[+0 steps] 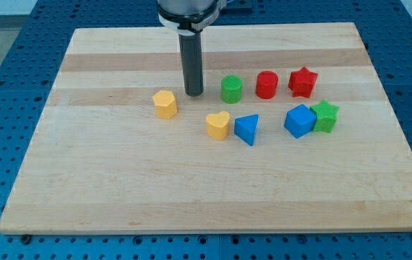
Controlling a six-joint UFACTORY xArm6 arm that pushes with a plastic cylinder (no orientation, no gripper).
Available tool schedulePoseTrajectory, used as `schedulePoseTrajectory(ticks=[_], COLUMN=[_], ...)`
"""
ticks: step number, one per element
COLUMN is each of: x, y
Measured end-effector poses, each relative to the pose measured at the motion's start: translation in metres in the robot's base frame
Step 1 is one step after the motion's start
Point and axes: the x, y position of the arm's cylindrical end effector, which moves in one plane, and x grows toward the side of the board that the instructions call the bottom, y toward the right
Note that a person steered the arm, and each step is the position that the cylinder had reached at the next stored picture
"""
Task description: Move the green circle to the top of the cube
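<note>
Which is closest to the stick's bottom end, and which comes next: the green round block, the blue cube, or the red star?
From my tip, nearest first:
1. Green circle, just to the view's right of my tip.
2. Blue cube, farther right and lower, beside the green star.
3. Red star, far right; only slightly farther than the cube, nearly too close to call.

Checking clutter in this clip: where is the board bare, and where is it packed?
Bare: the whole strip along the view's bottom below the yellow heart and blue triangle, the left side beyond the yellow block, and the top band above the red star. Crowded: the cluster from my tip and green circle across to the blue cube and green star.
</note>
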Motion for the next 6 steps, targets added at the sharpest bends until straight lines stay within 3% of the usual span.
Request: schedulePoseTrajectory(ticks=[2,5,6], x=[0.000,0.000,0.000], y=[0.049,0.172,0.180])
